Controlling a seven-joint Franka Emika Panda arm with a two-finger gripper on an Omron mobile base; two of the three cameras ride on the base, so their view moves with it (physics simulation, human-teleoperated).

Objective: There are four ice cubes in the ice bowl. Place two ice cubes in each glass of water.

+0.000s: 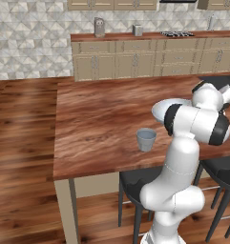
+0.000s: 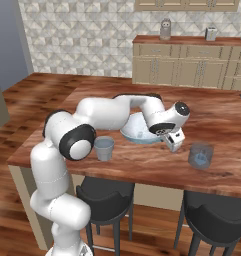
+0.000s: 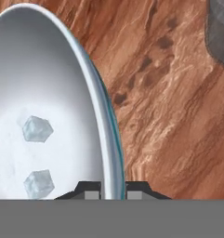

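Note:
The ice bowl [image 2: 133, 135] stands mid-table, pale and glossy, partly behind my arm in the left base view [image 1: 159, 110]. Two ice cubes [image 3: 37, 128] [image 3: 39, 183] lie on its floor. My gripper [image 2: 173, 145] is at the bowl's right edge. In the hand view the gripper [image 3: 112, 193] has its fingers shut close on either side of the bowl's rim [image 3: 100, 116]. One glass of water [image 2: 104, 148] [image 1: 146, 139] stands near the front edge, left of the bowl. The other glass [image 2: 200, 155] [image 3: 220, 32] stands right of my gripper, with something pale inside.
Dark stools [image 2: 104, 197] [image 2: 214, 215] are tucked under the wooden table's [image 2: 142, 165] near edge. Cabinets with a counter [image 1: 135, 57] line the far wall. My own arm [image 2: 107, 112] arches over the table's left part, above the near glass.

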